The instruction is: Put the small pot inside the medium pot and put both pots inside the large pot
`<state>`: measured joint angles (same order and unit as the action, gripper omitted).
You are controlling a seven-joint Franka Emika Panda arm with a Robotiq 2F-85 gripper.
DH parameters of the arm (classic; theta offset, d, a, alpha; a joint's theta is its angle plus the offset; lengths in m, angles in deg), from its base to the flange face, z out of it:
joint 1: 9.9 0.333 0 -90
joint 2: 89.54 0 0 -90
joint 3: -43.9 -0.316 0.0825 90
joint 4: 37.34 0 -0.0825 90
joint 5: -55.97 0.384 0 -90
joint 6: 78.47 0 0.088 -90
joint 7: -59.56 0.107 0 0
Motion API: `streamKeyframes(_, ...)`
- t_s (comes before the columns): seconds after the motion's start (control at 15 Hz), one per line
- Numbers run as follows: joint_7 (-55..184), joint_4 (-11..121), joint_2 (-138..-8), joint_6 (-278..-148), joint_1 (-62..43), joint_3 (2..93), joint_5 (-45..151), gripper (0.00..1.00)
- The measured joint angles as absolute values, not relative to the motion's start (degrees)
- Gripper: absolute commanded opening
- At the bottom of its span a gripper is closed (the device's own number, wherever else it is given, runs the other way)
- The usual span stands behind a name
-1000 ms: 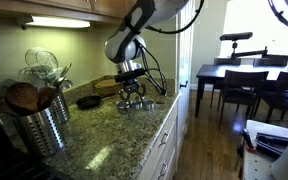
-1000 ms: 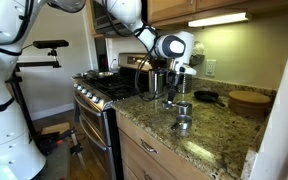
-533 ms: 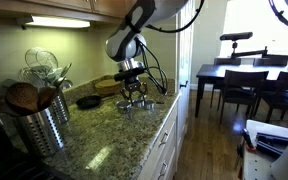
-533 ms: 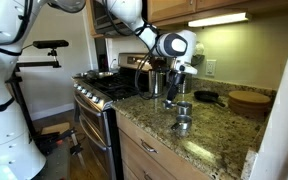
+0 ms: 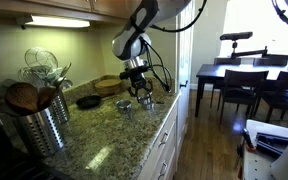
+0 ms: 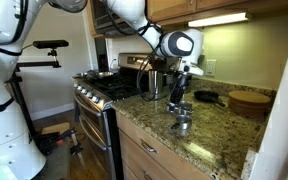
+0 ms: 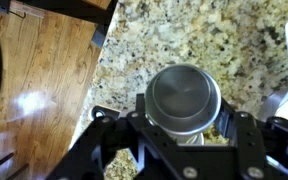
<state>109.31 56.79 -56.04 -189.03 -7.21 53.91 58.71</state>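
We see a kitchen scene with a robot arm reaching down over a speckled granite tabletop (image 7: 174, 35). The gripper (image 6: 182, 92) holds a small steel pot (image 6: 181, 106), lifted upright a little above the tabletop close to its front edge. In the wrist view the steel pot (image 7: 184, 97) fills the middle of the frame, its round mouth facing up, and the gripper (image 7: 184, 128) reaches in from the bottom with its jaws closed on the pot. We judge the jaws are clamped.

A second steel pot (image 6: 183, 124) stands just beside the steel pot, on the side nearer the camera in that exterior view. We cannot tell which of the two is smaller. They are apart, so the nesting is not yet done. We cannot surely pick out the large pot.

Beyond the steel pot, toward the wall, lie a black skillet (image 6: 206, 97) and a wooden bowl (image 6: 249, 100). They are well apart from it and leave the gripper room to work.

We judge the next move is to lower the held pot into the other pot. An off-centre grip could tip the light pot.
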Motion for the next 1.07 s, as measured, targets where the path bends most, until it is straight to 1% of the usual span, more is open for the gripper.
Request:
streamKeyframes(0.67,110.64,56.74,-55.21,-189.03,-8.65,54.78,56.92,0.40)
streamKeyframes(1.07,110.84,54.53,-52.75,-189.04,-9.23,55.22,56.45,0.40)
